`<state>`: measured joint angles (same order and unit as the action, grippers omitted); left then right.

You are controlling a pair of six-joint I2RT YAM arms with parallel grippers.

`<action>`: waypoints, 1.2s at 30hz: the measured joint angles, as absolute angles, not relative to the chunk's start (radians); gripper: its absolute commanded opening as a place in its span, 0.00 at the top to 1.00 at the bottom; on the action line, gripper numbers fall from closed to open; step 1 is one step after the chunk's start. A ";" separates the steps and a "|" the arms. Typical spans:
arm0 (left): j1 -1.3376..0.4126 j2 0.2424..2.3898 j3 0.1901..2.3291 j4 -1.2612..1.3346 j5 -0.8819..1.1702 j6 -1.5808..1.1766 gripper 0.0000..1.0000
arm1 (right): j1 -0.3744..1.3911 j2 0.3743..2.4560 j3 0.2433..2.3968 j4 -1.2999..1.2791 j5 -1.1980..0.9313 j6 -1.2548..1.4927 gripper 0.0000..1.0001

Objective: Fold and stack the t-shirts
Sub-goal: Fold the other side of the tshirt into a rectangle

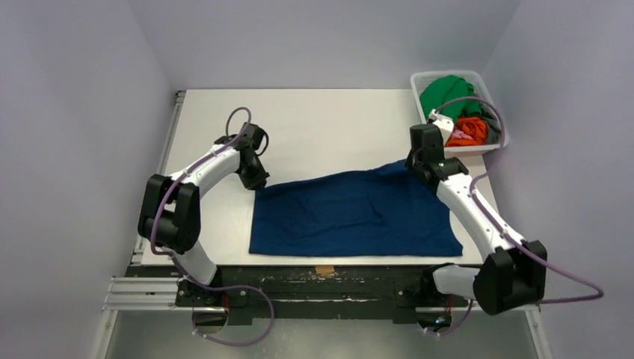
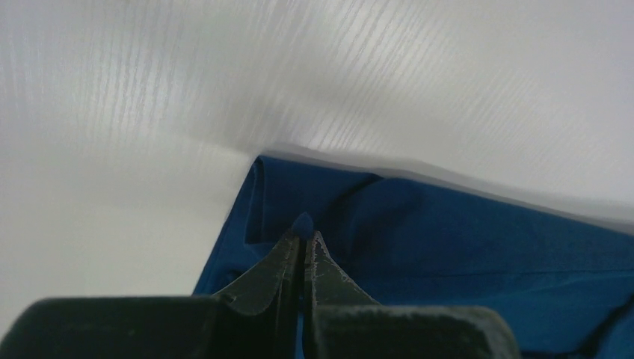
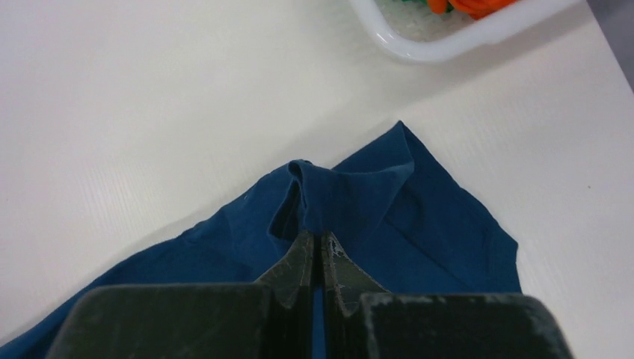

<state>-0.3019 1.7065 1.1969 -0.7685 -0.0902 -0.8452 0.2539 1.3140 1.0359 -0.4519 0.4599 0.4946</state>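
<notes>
A navy blue t-shirt (image 1: 355, 215) lies spread on the white table, no print showing. My left gripper (image 1: 256, 182) is shut on the shirt's far left corner; in the left wrist view a nub of blue cloth (image 2: 303, 224) sticks out between the closed fingertips. My right gripper (image 1: 420, 167) is shut on the shirt's far right edge, where the cloth (image 3: 351, 202) bunches into a peak at the closed tips. Green (image 1: 445, 92), orange (image 1: 469, 130) and dark grey (image 1: 491, 118) shirts lie in the basket at the back right.
The white slotted basket (image 1: 417, 81) stands at the table's back right corner, just beyond my right gripper; its rim shows in the right wrist view (image 3: 441, 48). Bare white table (image 1: 329, 127) stretches behind the shirt. A small tan patch (image 1: 324, 270) sits on the front rail.
</notes>
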 measured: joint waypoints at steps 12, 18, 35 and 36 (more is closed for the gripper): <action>-0.311 1.538 1.049 -0.726 -0.103 -0.846 1.00 | 0.253 0.958 0.846 -0.618 0.460 0.540 1.00; -0.311 1.501 0.994 -0.714 -0.109 -0.846 1.00 | 0.253 0.860 0.737 -0.702 0.458 0.577 1.00; -0.311 1.266 0.888 -0.754 -0.187 -0.859 0.15 | 0.253 0.525 0.677 -0.950 0.456 0.807 0.23; -0.311 1.221 0.878 -0.762 -0.192 -0.863 0.08 | 0.253 0.492 0.680 -0.949 0.455 0.810 0.22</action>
